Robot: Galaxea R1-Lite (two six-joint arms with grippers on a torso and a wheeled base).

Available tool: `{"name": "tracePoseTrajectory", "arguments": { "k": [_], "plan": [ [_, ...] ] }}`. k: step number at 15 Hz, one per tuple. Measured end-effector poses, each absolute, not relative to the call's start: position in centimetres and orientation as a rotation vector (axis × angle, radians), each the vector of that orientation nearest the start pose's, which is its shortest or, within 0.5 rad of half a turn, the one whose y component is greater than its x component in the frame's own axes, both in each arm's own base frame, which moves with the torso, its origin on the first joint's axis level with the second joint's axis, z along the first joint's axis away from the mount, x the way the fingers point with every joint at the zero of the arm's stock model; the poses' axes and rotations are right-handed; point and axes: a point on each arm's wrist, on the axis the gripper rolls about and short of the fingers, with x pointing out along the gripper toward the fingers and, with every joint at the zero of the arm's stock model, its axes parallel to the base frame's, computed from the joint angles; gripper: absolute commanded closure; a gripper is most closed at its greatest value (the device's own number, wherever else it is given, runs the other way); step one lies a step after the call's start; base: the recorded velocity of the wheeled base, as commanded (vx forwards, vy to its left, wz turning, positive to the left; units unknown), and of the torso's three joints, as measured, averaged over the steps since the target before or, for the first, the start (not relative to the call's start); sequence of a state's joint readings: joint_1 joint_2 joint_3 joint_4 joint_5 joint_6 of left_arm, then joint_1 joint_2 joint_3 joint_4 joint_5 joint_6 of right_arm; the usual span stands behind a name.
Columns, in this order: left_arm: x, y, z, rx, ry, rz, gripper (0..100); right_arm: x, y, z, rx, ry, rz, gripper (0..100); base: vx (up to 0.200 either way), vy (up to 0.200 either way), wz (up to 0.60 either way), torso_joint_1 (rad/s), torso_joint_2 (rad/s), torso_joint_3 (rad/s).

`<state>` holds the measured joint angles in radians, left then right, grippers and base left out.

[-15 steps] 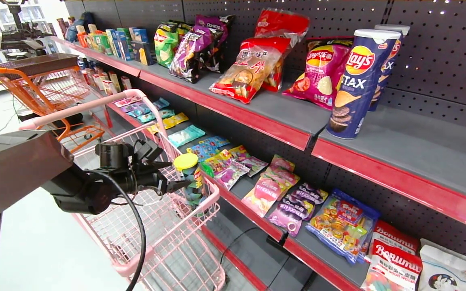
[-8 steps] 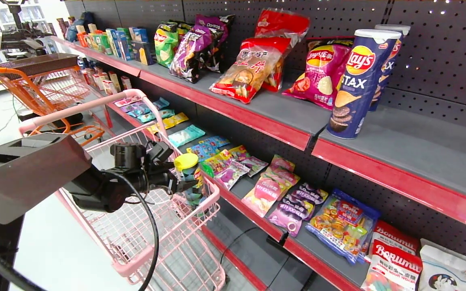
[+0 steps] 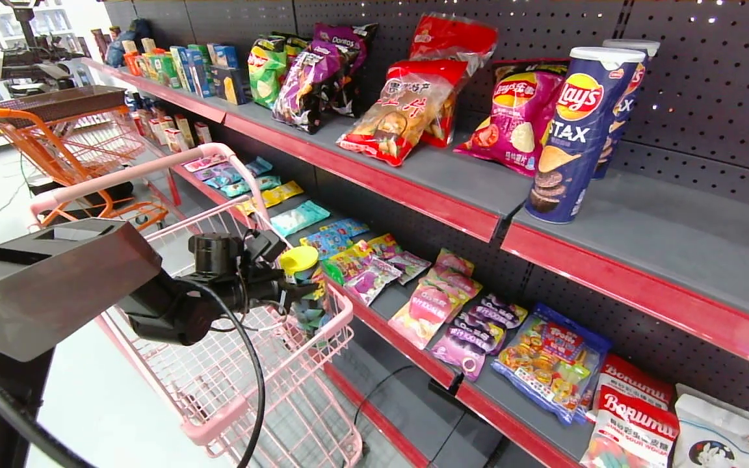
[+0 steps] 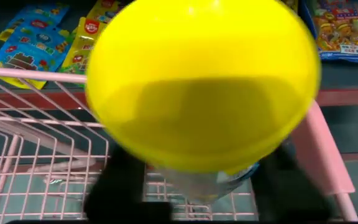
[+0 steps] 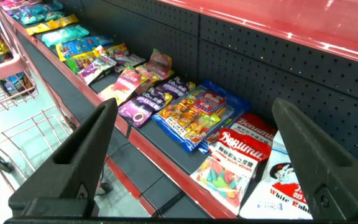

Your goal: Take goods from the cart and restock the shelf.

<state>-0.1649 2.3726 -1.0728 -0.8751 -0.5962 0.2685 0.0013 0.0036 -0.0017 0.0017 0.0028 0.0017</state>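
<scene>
Yellow-lidded can [image 3: 313, 312]: I see it standing upright in the corner of the pink cart [image 3: 348, 309] next to the lower shelf [image 3: 478, 387], lower centre-left of the head view. Its yellow lid [image 4: 201, 81] bulks large across the middle of my left wrist view.
Left gripper [image 3: 303, 296]: it sits level with the can just under the lid. The jaws are spread, with one dark finger [image 4: 120, 186] on each side of the can body. I cannot tell whether the pads touch it.
Right gripper [image 5: 194, 106]: it is spread wide with nothing between its fingers [image 5: 73, 168]. Past them I look down on the candy bags [image 5: 142, 99] lying flat on the lower shelf.
Cart: a pink wire basket at lower left of the head view, its rim just beside the lower shelf's red edge.
Upper shelf [image 3: 673, 227]: a grey board with a red front lip. Two tall blue chip cans [image 3: 573, 130] stand at upper right, and chip bags [image 3: 400, 110] lean to their left.
Orange cart [image 3: 69, 136]: upper left, beyond the pink one.
</scene>
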Motion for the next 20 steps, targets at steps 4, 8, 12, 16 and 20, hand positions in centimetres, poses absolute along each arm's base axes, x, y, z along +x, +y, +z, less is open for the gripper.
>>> {"name": "tracePoseTrajectory", "arguments": {
  "k": [4,8,12,16,20],
  "plan": [
    [41.1,-7.8,3.0,0.147,0.32,-0.777,100,-2.3,0.0,7.6,0.002,0.004,0.004,0,0.0,0.0,0.0,0.0,0.0,0.0],
    [38.8,-6.7,7.4,0.11,0.282,-0.731,100,-2.3,0.0,7.6,0.001,0.003,0.004,0,0.0,0.0,0.0,0.0,0.0,0.0],
    [33.9,-5.2,15.4,0.079,0.167,-0.64,100,-2.3,0.0,7.6,0.003,0.004,0.004,0,0.0,0.0,0.0,0.0,0.0,0.0],
    [26.4,-3.8,22.3,0.057,0.066,-0.512,100,-2.3,0.0,7.6,0.005,0.004,0.005,0,0.0,0.0,0.0,0.0,0.0,0.0],
    [17.4,-2.4,26.1,0.053,0.001,-0.355,100,-2.3,0.0,7.6,0.005,0.003,0.006,0,0.0,0.0,0.0,0.0,0.0,0.0]
  ]
}}
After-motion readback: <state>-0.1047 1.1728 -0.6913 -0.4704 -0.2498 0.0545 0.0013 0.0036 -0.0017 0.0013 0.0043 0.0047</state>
